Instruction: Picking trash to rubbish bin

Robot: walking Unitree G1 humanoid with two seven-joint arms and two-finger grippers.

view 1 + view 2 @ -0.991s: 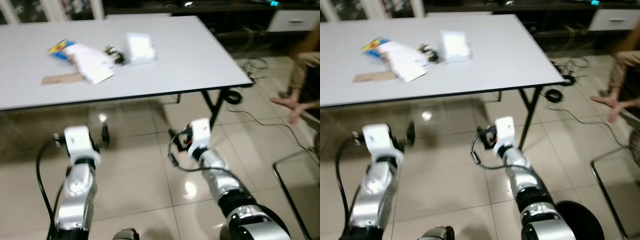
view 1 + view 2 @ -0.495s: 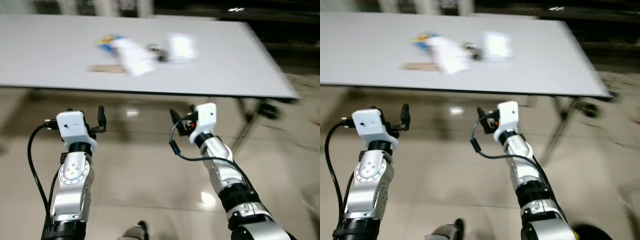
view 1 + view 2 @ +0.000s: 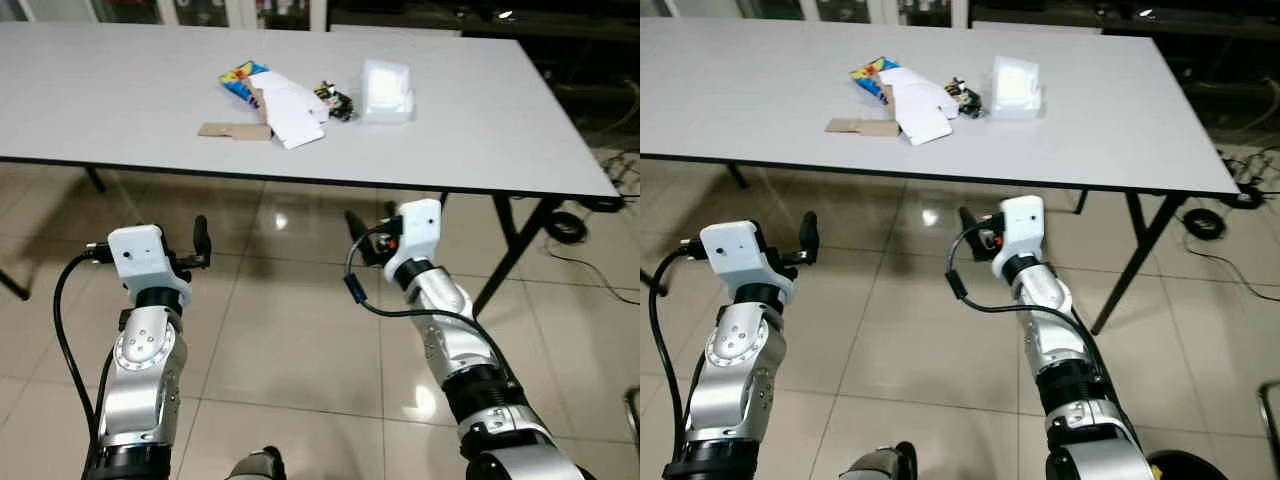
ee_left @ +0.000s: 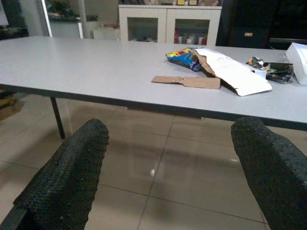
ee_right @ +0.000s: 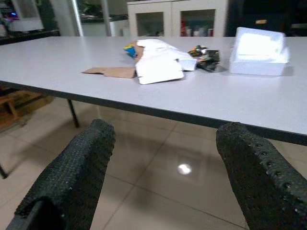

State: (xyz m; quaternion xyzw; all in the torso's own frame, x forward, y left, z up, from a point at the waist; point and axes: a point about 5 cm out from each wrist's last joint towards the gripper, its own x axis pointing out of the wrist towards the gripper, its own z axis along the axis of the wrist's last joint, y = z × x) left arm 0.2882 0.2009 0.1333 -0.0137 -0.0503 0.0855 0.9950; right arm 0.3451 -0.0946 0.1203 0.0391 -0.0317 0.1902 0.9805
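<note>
On the grey table (image 3: 120,100) lies a cluster of trash: a colourful wrapper (image 3: 240,74), a white paper envelope (image 3: 292,112), a brown cardboard strip (image 3: 235,130), a dark crumpled wrapper (image 3: 336,100) and a white foam box (image 3: 387,88). Both arms are held in front of me, higher than the table's near edge and short of it. My left gripper (image 4: 168,139) is open and holds nothing; the cardboard strip (image 4: 186,81) lies ahead of it. My right gripper (image 5: 165,139) is open and holds nothing, facing the envelope (image 5: 158,67) and foam box (image 5: 259,50).
Glossy tiled floor (image 3: 300,340) runs under the table. A black table leg (image 3: 508,252) slants down at the right, another (image 3: 92,180) at the left. Cables and a black coil (image 3: 566,226) lie on the floor at the right. Glass-door cabinets (image 4: 168,24) stand behind the table.
The camera has swung and steadied, so the table now sits square ahead and sharp. Both arms are held slightly higher than one second ago. The person at the right has left the picture.
</note>
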